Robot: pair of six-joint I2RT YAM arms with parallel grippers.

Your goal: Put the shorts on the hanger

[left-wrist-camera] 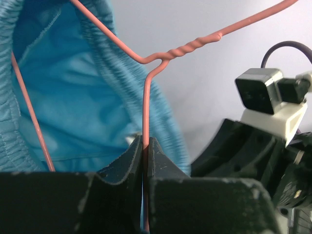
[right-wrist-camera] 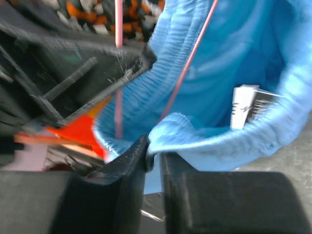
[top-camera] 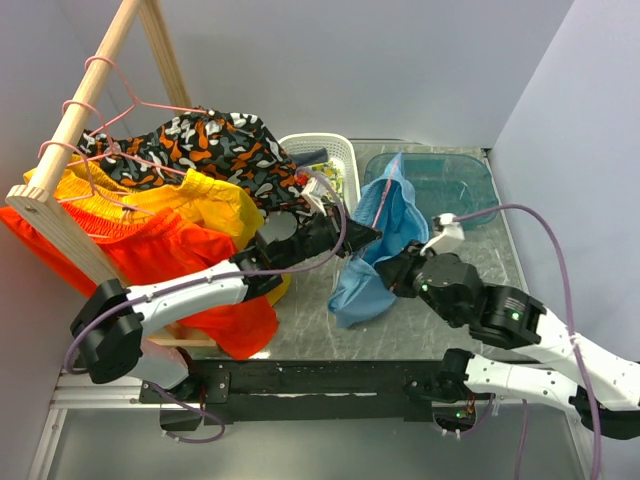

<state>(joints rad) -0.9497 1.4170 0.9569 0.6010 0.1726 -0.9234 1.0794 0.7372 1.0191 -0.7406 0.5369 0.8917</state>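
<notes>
The light blue shorts (top-camera: 366, 288) hang in mid-air over the table's middle, draped on the pink wire hanger (top-camera: 386, 196). My left gripper (top-camera: 358, 240) is shut on the hanger; in the left wrist view the jaws pinch one wire (left-wrist-camera: 145, 122) just below the twisted neck (left-wrist-camera: 192, 46), with the shorts (left-wrist-camera: 73, 97) behind. My right gripper (top-camera: 393, 268) sits close against the shorts from the right. In the right wrist view its jaws (right-wrist-camera: 153, 152) stand slightly apart, the elastic waistband (right-wrist-camera: 195, 134) folded over their tips. The hanger wire (right-wrist-camera: 187, 63) crosses the fabric above.
A wooden rack (top-camera: 72, 125) at the left carries yellow shorts (top-camera: 195, 200), orange shorts (top-camera: 170, 260) and patterned shorts (top-camera: 215, 140) on pink hangers (top-camera: 108, 75). A white basket (top-camera: 335, 155) and a teal bin (top-camera: 445, 180) stand at the back.
</notes>
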